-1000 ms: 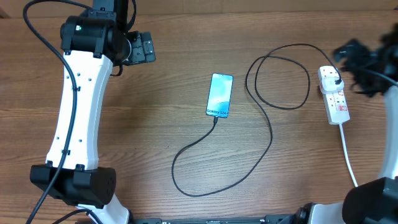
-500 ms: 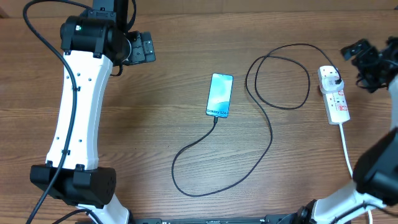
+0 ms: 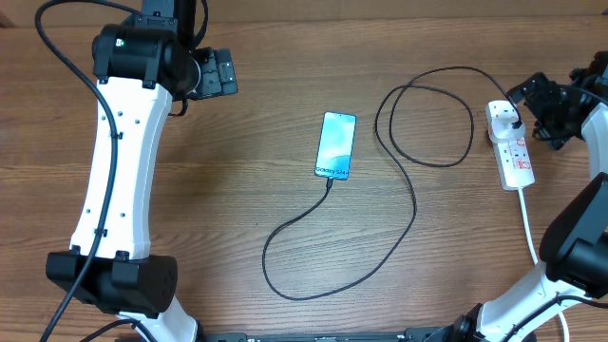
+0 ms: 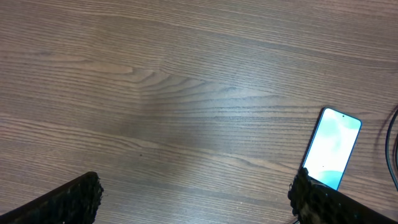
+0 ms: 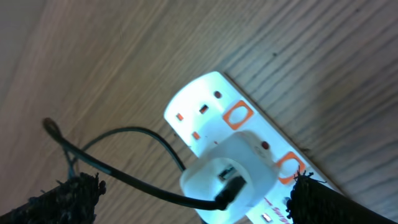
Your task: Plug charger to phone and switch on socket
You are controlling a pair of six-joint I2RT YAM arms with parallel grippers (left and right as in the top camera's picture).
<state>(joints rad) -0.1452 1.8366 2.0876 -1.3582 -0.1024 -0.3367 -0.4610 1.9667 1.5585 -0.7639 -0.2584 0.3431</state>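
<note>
Looked like a robotics lab test bench. Showed a plain brown wood-grain tabletop (image 3: 237, 190), a white-and-black jointed robot arm (image 3: 119, 180) standing at its left, a matching arm (image 3: 581, 242) at its right, thin black control wiring (image 3: 116, 133) running along the left one, and a small white power strip with red-marked switches (image 3: 510, 142) laid flat on the wood.

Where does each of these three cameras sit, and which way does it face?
Overhead: above the table, facing straight down on the phone, charger and socket; both arms, left pincer and right pincer show.
Left wrist: on the left arm, facing down at bare wood, phone at right; own fingertips in the bottom corners.
Right wrist: on the right arm, close over the socket and plugged-in charger; own fingertips in the bottom corners.
Shared: overhead and left wrist show the phone; overhead and right wrist, the socket.
</note>
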